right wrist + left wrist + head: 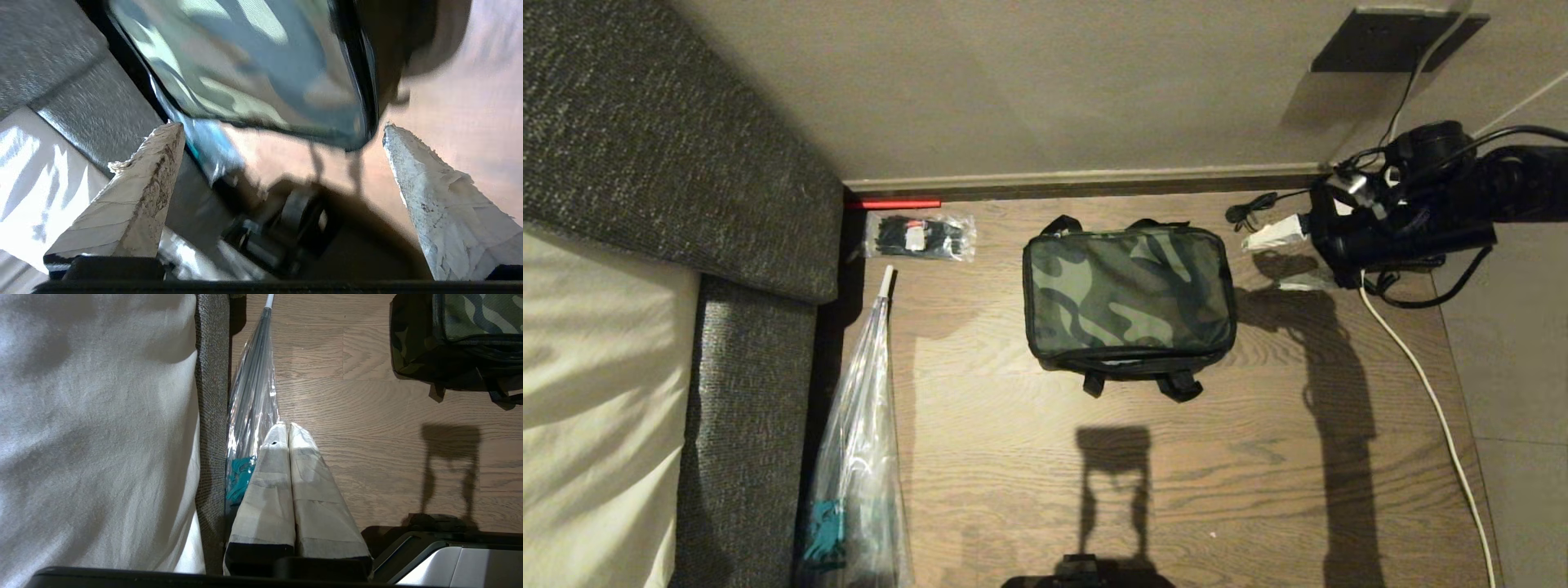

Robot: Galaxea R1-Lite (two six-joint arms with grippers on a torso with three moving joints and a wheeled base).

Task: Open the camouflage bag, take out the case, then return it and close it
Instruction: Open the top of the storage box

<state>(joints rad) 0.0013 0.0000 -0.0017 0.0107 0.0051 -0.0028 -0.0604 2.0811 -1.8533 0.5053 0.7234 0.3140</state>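
The camouflage bag [1127,294] lies zipped shut on the wooden floor, its black straps sticking out at the near and far sides. To its right, above floor level, my right gripper [1286,260] points toward the bag's right end. It is open, and nothing lies between its taped fingers. In the right wrist view the bag [253,61] fills the space ahead of the spread right gripper [282,125]. My left gripper [288,426] hangs parked and shut over the floor, well left of the bag [470,318]. The case is out of view.
A grey upholstered bed frame [686,163] with a white sheet runs along the left. Beside it lie a clear-wrapped umbrella [866,425] and a plastic packet of black items [920,235]. A white cable [1421,384] trails down the right. The wall stands just behind the bag.
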